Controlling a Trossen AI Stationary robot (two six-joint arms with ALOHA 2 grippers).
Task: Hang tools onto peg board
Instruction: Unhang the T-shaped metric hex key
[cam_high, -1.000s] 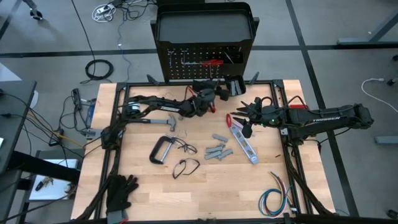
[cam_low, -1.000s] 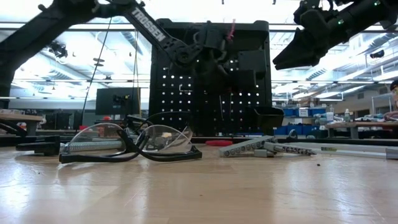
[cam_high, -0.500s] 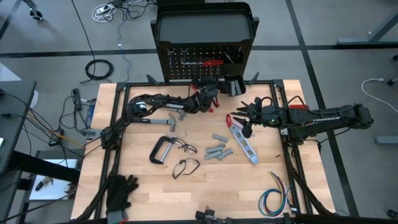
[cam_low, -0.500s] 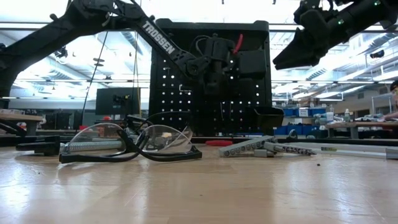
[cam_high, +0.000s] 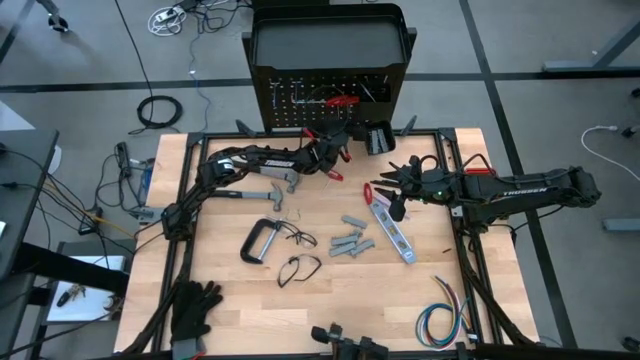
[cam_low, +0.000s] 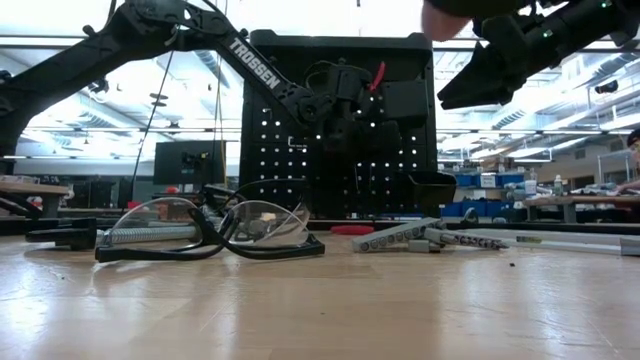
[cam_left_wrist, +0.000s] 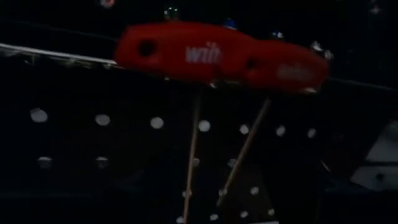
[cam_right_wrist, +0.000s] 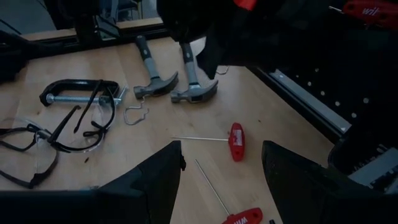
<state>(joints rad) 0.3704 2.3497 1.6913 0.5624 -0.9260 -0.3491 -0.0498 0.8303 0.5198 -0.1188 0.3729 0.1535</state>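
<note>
The left hand (cam_high: 335, 152) is up at the top middle of the overhead frame, right against the peg board (cam_high: 290, 95), with a bit of red showing at its tip. Its fingers are partly open. From its wrist camera, two red T-handled keys (cam_left_wrist: 217, 56) hang side by side on the board, thin shafts pointing down across the rows of holes.

The right hand (cam_high: 385, 185) hangs above the table (cam_high: 300, 310) right of centre, fingers spread and holding nothing; the gap between them is plain in its own wrist view.

Still lying on the table: two hammers (cam_right_wrist: 168, 78) side by side in the upper left part of the wood, a black C-clamp (cam_high: 260, 240) below them, and two pairs of safety glasses (cam_high: 298, 268) next to the clamp. A small red T-handled key (cam_right_wrist: 235, 140) lies in front of the right hand, grey metal pieces (cam_high: 350, 240) sit at centre, and a silver flat bar (cam_high: 395, 232) lies just to their right. Black gloves (cam_high: 195, 305) rest at the lower left corner, a bundle of coloured wire (cam_high: 442, 318) at the lower right.
</note>
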